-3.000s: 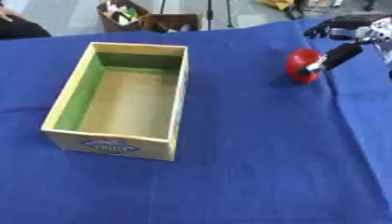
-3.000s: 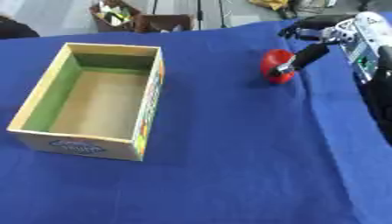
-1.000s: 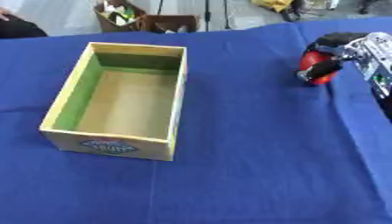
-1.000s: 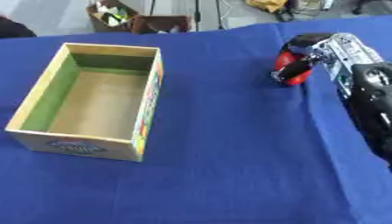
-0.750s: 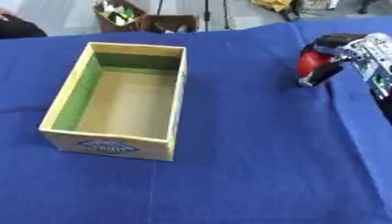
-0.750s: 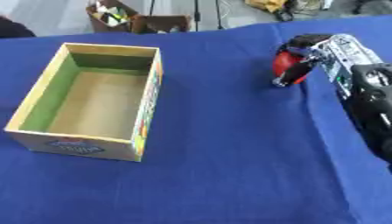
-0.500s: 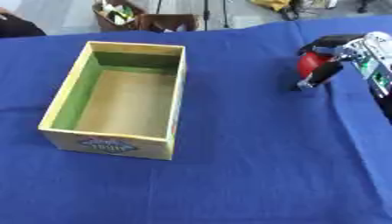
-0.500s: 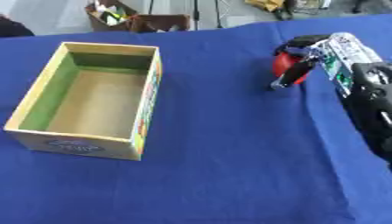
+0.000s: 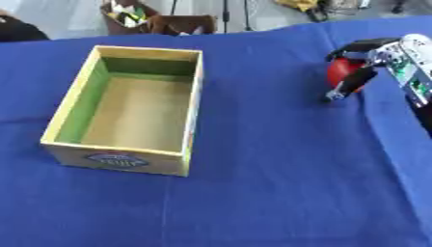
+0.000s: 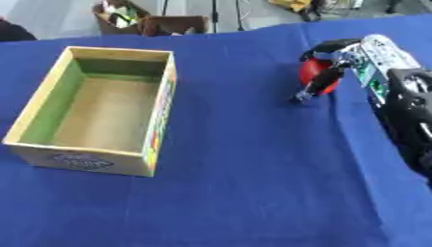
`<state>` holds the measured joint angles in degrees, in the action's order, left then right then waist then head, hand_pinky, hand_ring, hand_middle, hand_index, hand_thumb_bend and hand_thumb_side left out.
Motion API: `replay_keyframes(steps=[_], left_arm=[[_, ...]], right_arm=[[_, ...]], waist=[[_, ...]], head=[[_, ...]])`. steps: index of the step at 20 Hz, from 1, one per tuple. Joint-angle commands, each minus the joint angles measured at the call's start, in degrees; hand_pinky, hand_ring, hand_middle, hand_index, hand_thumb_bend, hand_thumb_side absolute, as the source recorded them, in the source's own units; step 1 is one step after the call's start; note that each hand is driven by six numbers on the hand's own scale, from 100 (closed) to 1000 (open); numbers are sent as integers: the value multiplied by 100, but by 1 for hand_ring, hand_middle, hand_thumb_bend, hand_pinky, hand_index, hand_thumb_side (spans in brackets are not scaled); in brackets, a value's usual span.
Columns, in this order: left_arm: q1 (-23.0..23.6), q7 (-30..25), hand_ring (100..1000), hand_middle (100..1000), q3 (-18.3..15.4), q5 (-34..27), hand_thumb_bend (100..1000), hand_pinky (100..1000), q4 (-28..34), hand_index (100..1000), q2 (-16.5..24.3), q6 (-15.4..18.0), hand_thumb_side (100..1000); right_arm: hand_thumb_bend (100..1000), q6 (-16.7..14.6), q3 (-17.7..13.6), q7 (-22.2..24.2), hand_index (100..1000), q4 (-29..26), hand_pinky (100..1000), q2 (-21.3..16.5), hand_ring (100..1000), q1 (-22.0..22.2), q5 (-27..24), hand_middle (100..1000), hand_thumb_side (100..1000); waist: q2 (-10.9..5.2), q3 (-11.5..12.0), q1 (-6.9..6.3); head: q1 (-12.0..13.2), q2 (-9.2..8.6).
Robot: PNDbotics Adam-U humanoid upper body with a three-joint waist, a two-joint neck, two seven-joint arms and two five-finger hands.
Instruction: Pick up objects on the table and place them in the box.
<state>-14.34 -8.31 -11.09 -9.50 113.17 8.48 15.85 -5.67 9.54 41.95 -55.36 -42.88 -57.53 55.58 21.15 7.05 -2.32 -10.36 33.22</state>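
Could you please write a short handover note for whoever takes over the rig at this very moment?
Right hand: at the far right of the blue table, fingers curled round the red ball; the ball is on the cloth, not yet held.
Left hand: not in view.
Box: open, left of centre, nothing visible inside.
Done: the hand has reached the ball.
Left: grasp the ball, carry it left, over the box, and release it inside. No other loose objects show on the table.
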Motion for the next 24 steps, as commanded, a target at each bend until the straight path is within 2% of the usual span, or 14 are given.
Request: replay_keyframes(steps=[1,6,11,12,16,18,21,24], left_arm=[[-5,-6,321,367,23,-7,100,177,85,698,65,-9,750],[10,-5,321,367,19,4,100,177,78,697,89,-8,751],[21,-11,321,367,18,14,100,176,71,697,102,-11,750],[21,-12,321,367,17,16,100,176,70,697,104,-11,749],[22,-22,321,367,19,19,100,176,67,697,110,-10,748],[19,-24,321,367,18,19,100,176,66,697,113,-10,747],[12,-31,320,367,23,16,100,175,63,697,113,-8,746],[8,-44,320,366,31,10,100,174,58,697,115,-7,746]], right_arm=[[590,-66,-161,145,1000,-188,560,-312,788,-215,-163,891,567],[479,-285,-287,182,1000,-252,615,-457,823,-314,-130,926,552],[444,-539,-377,314,1000,-240,622,-553,824,-325,-146,930,538],[395,-569,-387,333,1000,-238,627,-568,830,-324,-162,936,524],[302,-710,-409,514,1000,-176,657,-620,849,-318,-202,960,479],[307,-784,-421,645,1000,-130,665,-644,849,-298,-230,964,464],[253,-903,-423,754,1000,-95,673,-653,840,-275,-291,971,434],[246,-1027,-393,824,1000,-78,687,-655,843,-277,-326,975,423]], waist=[[-170,-16,16],[-190,-53,25],[-192,-64,22],[-191,-65,20],[-183,-65,20],[-174,-57,19],[-159,-43,11],[-147,-31,2]], head=[[16,28],[51,16],[69,16],[71,13],[71,1],[63,-4],[52,-19],[32,-31]])
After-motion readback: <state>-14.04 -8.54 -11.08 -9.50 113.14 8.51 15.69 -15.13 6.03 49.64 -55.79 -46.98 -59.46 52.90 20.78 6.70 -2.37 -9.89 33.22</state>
